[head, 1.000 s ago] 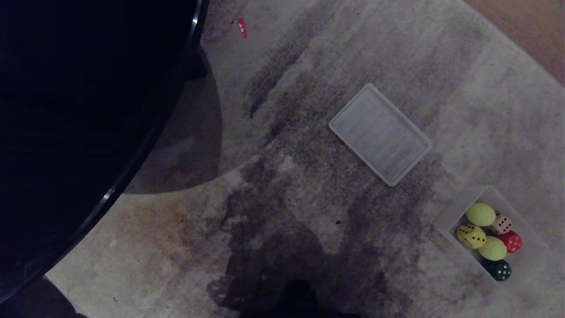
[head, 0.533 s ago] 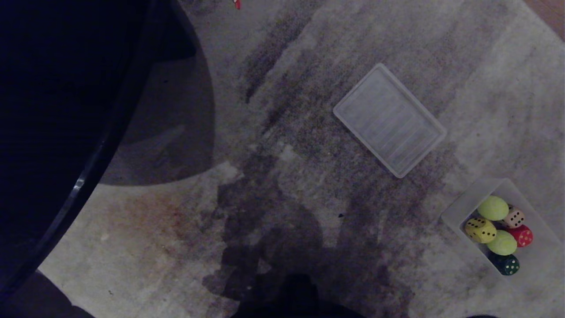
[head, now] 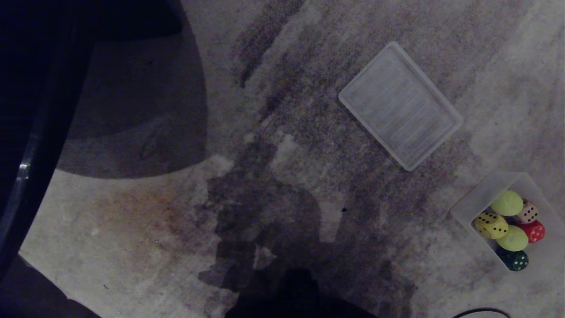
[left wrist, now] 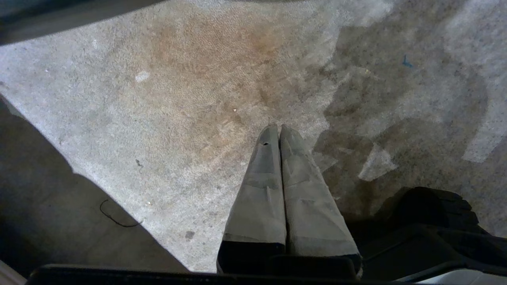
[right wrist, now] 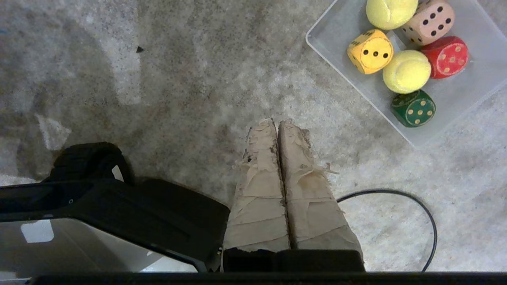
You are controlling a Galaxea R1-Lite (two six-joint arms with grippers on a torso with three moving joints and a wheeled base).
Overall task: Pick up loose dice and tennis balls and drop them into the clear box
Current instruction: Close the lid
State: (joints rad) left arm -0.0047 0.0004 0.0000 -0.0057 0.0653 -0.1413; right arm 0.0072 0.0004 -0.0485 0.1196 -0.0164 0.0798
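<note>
We see a big stained rug (head: 132, 229) w/ a dark round piece of furniture (head: 26, 110) at its far-left edge. The ribbed lid (head: 401, 105) lies flat on the rug, well apart from the clear box (head: 468, 207), which sits at the right of the head view.

Inside the box: two tennis balls (right wrist: 406, 71) and four dice (right wrist: 370, 51), i.e. yellow, tan, red, dark green. No loose ones in sight, so we judge the task about done.

Left gripper (left wrist: 279, 130) hangs over bare rug, tips pressed together, nothing held. Right gripper (right wrist: 277, 124) is near the box, tips likewise together and empty.

Risks, as we judge them: a cable (right wrist: 396, 198) lies on the rug beside the right gripper and could snag an arm or the base; a swing could clip the box and spill it.

No brands or writing readable, only pips.
</note>
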